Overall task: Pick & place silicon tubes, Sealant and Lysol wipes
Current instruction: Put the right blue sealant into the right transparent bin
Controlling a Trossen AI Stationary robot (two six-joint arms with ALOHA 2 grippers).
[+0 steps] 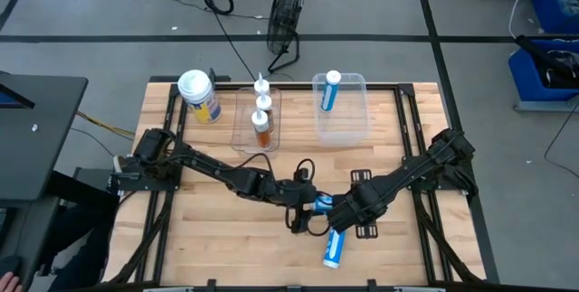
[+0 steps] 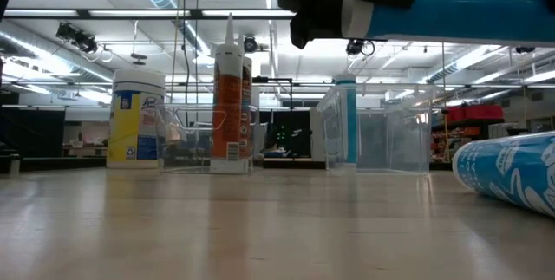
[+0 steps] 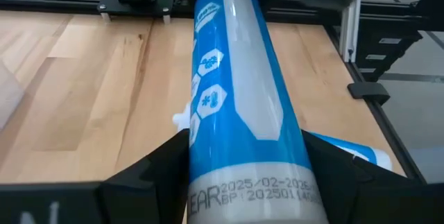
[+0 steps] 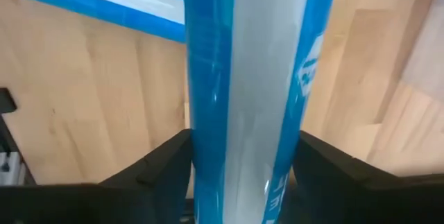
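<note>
Wipes (image 1: 199,94) stand upright at your far left of the table (image 1: 217,247), white lid up, just left of a clear tray (image 1: 242,134). In that tray you have two sealant cartridges (image 1: 262,116), nozzles pointing up; the low view shows an orange one (image 2: 229,98) standing upright inside the tray walls. Further right sits a clear bin (image 1: 353,125) with one blue tube (image 1: 330,91) in it; from table height you see that tube (image 2: 346,120) upright against the bin's left wall.

Nearer you, both arms meet over the middle of the table. Your left gripper (image 1: 303,203) reaches in from the left and your right gripper (image 1: 333,209) from the right, and both have their fingers on the same blue tube (image 1: 321,204), which hangs level above the boards, as the low view shows along its top edge (image 2: 468,7). From the left wrist you see that tube (image 3: 232,99) running forward between the two dark fingers (image 3: 149,175), which press its white end. From the right wrist the tube (image 4: 257,92) likewise fills the gap between that arm's fingers (image 4: 163,165). Each pair of fingers is about half spread, closed on the tube's body.

Just right of and nearer than the grippers, another blue tube (image 1: 335,248) lies flat on the table, apart from both grippers.
</note>
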